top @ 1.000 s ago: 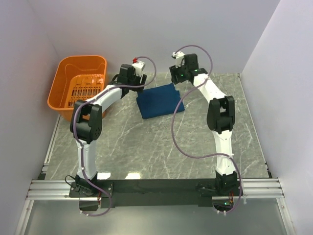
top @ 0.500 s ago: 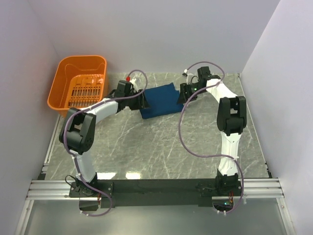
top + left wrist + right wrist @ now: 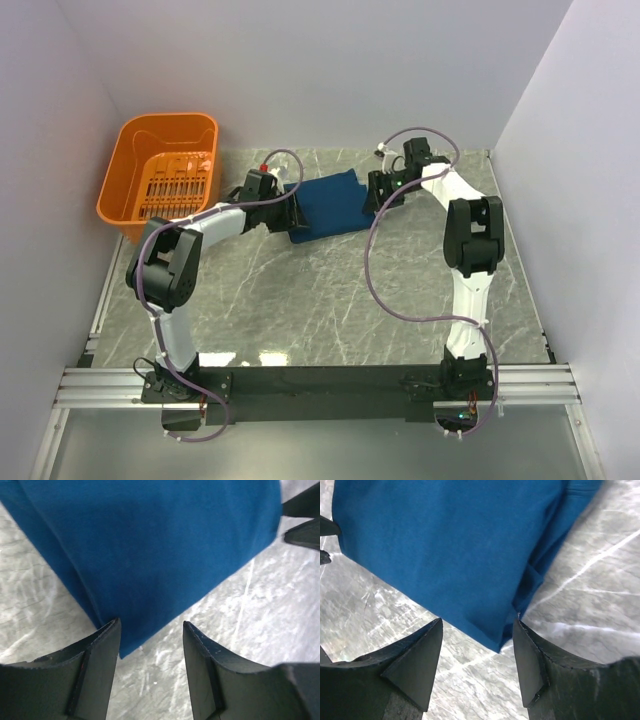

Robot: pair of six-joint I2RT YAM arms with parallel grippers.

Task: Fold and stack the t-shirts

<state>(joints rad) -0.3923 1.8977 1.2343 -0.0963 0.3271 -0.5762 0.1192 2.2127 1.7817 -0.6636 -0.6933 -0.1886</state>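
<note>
From where I stand, both arms are down low at the folded blue t-shirt (image 3: 328, 205), which lies at the far middle of the marbled table (image 3: 330, 300). The left gripper (image 3: 151, 630) is spread wide at the shirt's left side, with a corner of cloth lying between its fingers. I can't tell if they touch it. The right gripper (image 3: 477, 630) gapes just as wide at the right side, with a corner between its fingers too. An orange basket (image 3: 170, 120) stands at the far left, well apart.

Folded dark blue t-shirt (image 3: 328, 203), flat, far-centre.
</note>
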